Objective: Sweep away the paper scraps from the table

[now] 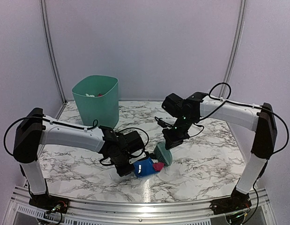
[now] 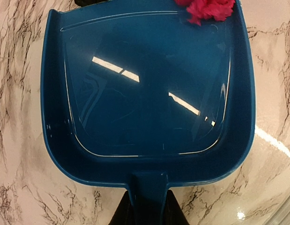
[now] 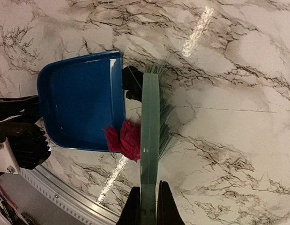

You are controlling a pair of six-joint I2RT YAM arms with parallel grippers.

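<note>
The left hand (image 2: 147, 208) grips the pan (image 3: 79, 108), the right hand (image 3: 148, 206) the brush (image 3: 150, 122); a crooked push could send the mid-frame pink scrap (image 3: 123, 139) past the pan's corner.

On my feed the bench (image 1: 205, 164) is white marble laced with dark grey veins, and the dustpan (image 2: 145, 108) is a glossy deep blue. I see a mint-green brush (image 3: 150, 122), one magenta scrap (image 3: 126, 138), one black scrap (image 3: 132, 82), a teal-green bin (image 1: 95, 105), and white arms (image 1: 72, 134) with black joints.
</note>
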